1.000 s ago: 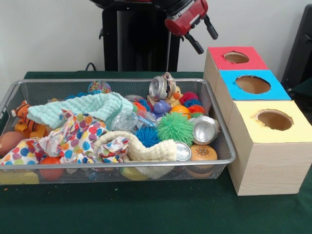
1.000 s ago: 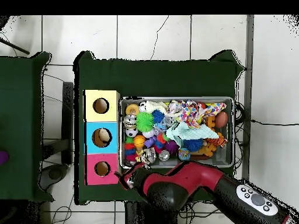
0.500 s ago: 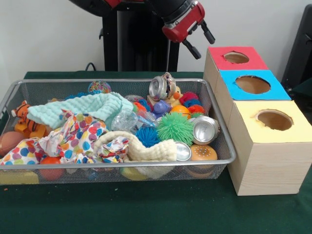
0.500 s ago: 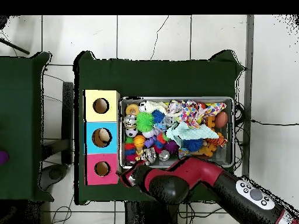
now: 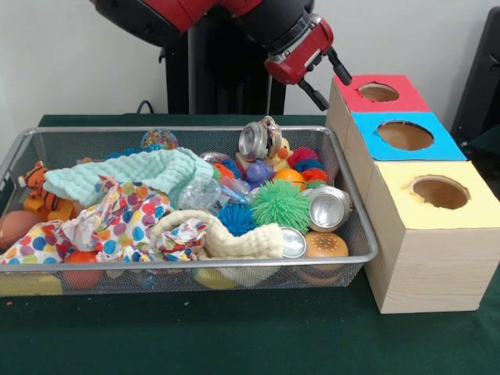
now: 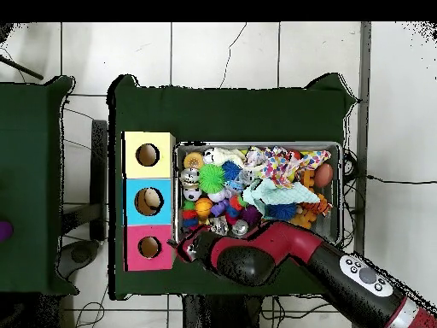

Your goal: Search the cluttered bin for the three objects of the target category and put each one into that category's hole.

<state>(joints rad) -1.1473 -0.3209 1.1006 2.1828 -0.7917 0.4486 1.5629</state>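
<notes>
Cans — shiny silver metal ones — look to me like the target set, though that is my guess from the task line. One dented silver can [image 5: 260,140] stands tilted against the far wall of the grey wire mesh bin [image 5: 355,221], propped on the toys under it; a second silver can [image 5: 329,208] lies on its side at the bin's end nearest the boxes, open mouth towards me; a small silver cup [image 5: 293,243] is wedged between the cream knitted cloth [image 5: 234,239] and a toy burger [image 5: 326,244]. All three sit high in the pile, so I would not need to dig.

Around them lie a green spiky rubber ball [image 5: 280,205], a mint towel [image 5: 133,173] and a polka-dot cloth [image 5: 117,221], which cover much of the other end.

My pincer [image 5: 326,73] hangs above the bin's far corner, close beside the wooden box with the red top [image 5: 353,95] — black fingers [image 5: 313,92] spread apart and empty. Its hole is open, as are those in the blue-topped box [image 5: 405,136] and the yellow-topped box [image 5: 440,191]; the overhead view shows something pale inside the blue one. Everything rests on the green tabletop [image 5: 234,336].
</notes>
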